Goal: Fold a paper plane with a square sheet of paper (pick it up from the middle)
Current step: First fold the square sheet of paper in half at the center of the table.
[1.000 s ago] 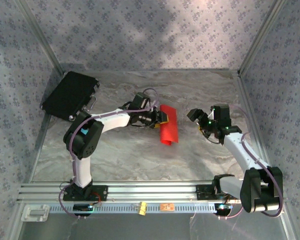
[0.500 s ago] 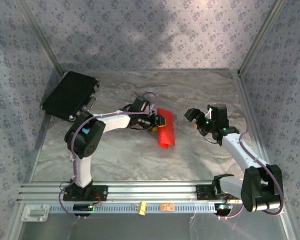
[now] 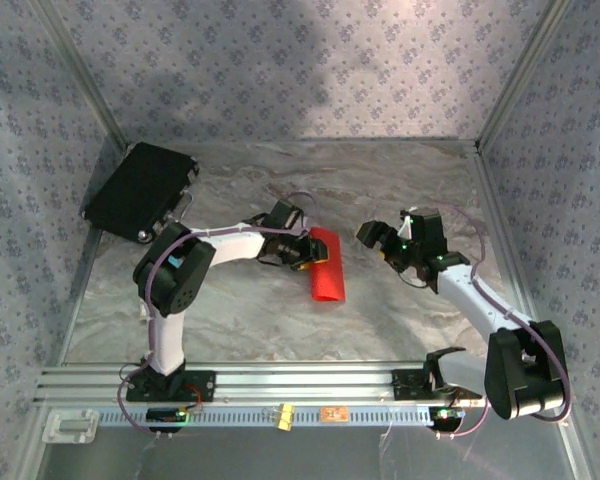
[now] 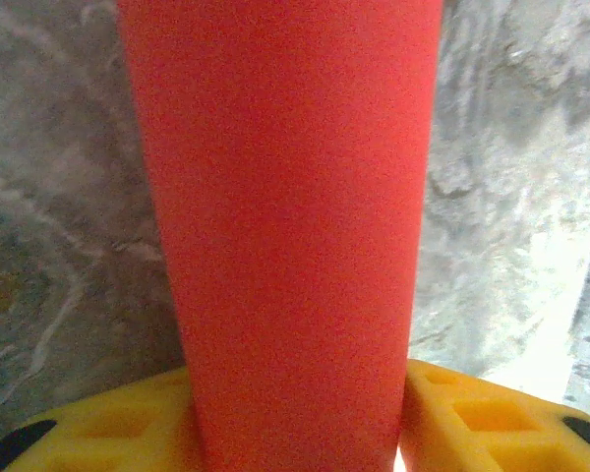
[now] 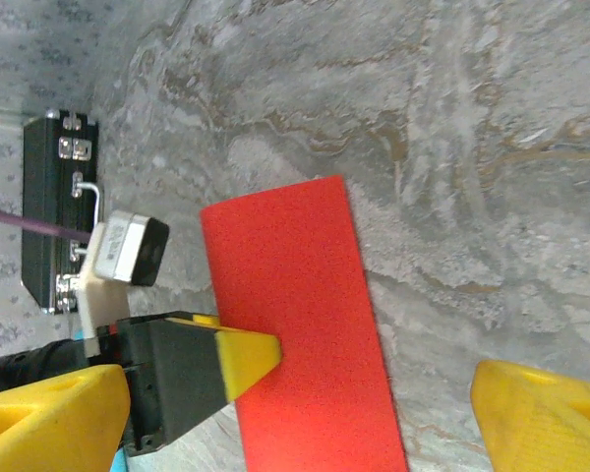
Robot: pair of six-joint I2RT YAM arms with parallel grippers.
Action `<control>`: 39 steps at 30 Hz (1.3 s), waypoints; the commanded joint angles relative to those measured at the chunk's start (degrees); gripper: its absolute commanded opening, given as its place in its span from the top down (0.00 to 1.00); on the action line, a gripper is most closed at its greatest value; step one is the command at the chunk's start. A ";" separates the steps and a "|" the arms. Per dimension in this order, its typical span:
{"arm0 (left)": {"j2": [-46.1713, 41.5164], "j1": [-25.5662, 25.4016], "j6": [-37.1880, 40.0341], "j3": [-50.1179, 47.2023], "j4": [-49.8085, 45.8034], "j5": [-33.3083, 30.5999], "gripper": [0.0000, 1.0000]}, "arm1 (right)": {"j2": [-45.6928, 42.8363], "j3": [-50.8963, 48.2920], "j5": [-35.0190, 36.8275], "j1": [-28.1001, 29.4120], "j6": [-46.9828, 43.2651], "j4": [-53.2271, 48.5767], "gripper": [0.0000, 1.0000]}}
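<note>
Biggest of all, the grey marbled table [image 3: 400, 180], under everything. Next the left arm [image 3: 230, 240], bent just right of the black case [image 3: 140, 188] and reaching away from it. Then the right arm [image 3: 480, 300], far to the right of the black case and reaching back toward it. The black case itself flat in the table's far left corner. After that the square sheet of paper [image 3: 327, 275], bright red, folded over into a long strip, down on the table to the right of the black case and a bit closer to the arm bases. Smaller, the left gripper [image 3: 315, 252] at the paper edge nearest the black case, yellow fingers [image 4: 472, 413] pressed on both sides of the red strip, clenched on it. The right gripper [image 3: 378, 240] farther from the black case than the paper, not touching the paper, spread wide with nothing inside. Last, a tiny orange tag [image 3: 331, 413] on the front rail, far from the black case, down and to its right.
</note>
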 commanded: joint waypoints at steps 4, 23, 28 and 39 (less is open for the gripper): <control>-0.29 -0.70 3.11 2.19 -6.92 -6.45 0.43 | 1.48 2.86 1.60 2.68 -3.72 -0.25 0.08; -2.43 -0.88 7.52 2.65 -13.36 -13.80 0.47 | 3.55 2.74 1.14 3.58 -2.84 0.93 0.07; -1.25 -0.84 9.91 4.25 -15.95 -13.35 0.47 | 4.21 2.65 0.30 3.68 -2.85 1.54 0.07; 1.59 -0.85 9.84 6.24 -18.87 -14.56 0.47 | 5.42 3.50 0.55 3.92 -3.42 0.11 0.07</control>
